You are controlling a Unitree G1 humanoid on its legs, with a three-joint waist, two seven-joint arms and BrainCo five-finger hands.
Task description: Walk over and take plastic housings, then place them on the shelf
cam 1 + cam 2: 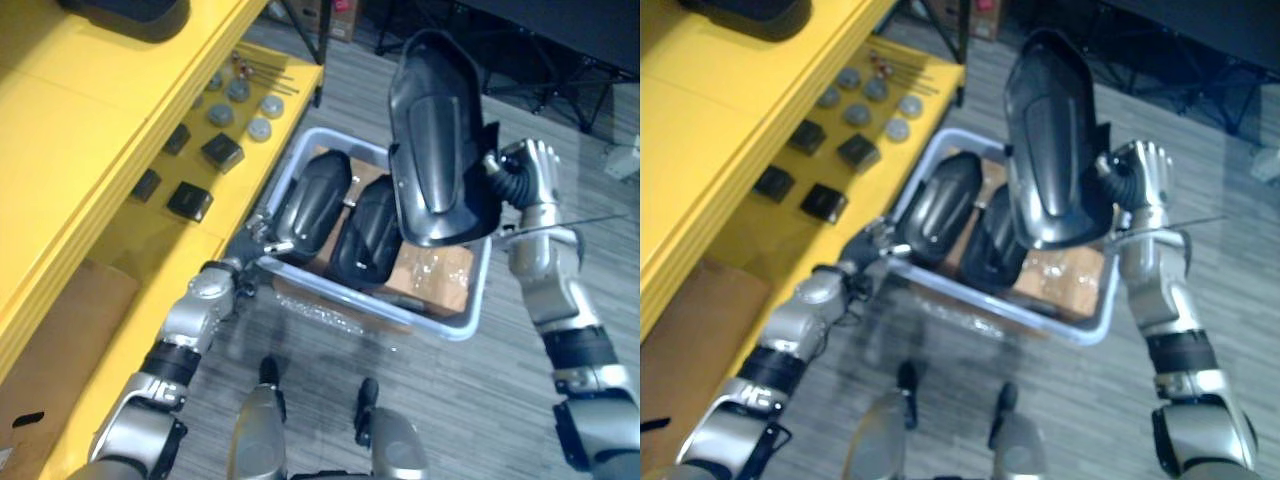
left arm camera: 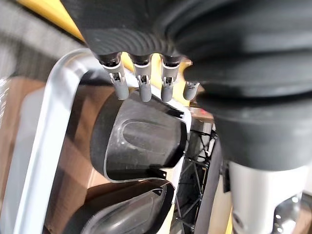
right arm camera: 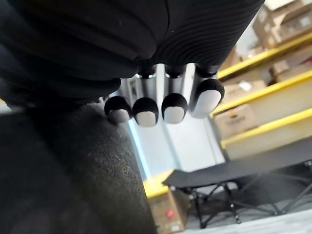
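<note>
Left eye view: the right hand point(image 1: 530, 165) has a black housing point(image 1: 435, 140) up in the air above the bin point(image 1: 330, 134), well clear of the rim. Its fingers point(image 3: 146, 111) are curled onto the housing's edge, gripping only at one side. The left hand point(image 1: 258, 232) sits at the bin's near left corner with its fingers point(image 2: 141, 87) straight and holding nothing. I can't tell if it's touching the rim.

My take is the step now is bringing that housing down into the bin with both hands. It's a big shell held by one edge, so I'd keep the grip tight and lower it slowly so it doesn't twist loose. Later, bring it in above the shelf's front lip, not into it. The lower level already has small black boxes point(image 1: 190, 200) and grey discs point(image 1: 220, 113), so I'd aim for a bare yellow patch and let it rest flat before opening the fingers.

As for the bin, two more housings point(image 1: 312, 195) lie side by side in its left half, rounded backs up. Brown cardboard point(image 1: 435, 275) shows on the right, so I'd guess there are a couple more trips after this one.
</note>
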